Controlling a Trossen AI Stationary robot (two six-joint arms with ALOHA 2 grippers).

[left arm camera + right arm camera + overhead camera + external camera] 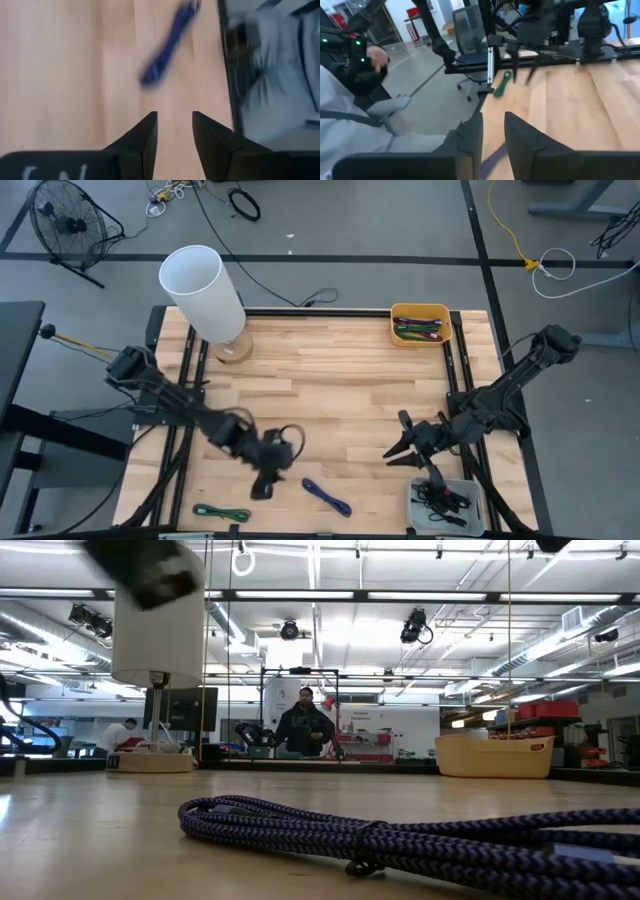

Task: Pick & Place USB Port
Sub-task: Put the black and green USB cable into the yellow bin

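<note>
A bundled purple braided cable (328,497) lies flat on the wooden table near its front edge, and fills the foreground of the low view (400,835). The USB port itself is out of view. My left gripper (265,483) hangs open just left of the cable, slanting down, with bare wood between its fingers (174,116) and the cable (167,47) ahead of them. My right gripper (398,452) hovers open to the cable's right and farther back, pointing nearly level toward the table's left (493,116). A green cable bundle (222,512) lies at the front left.
A lamp with a white shade (203,290) stands at the back left. A yellow bin (420,325) of cables sits at the back right, and a white tray (447,502) with black cables at the front right corner. A person's sleeve (350,100) shows beyond the table's edge.
</note>
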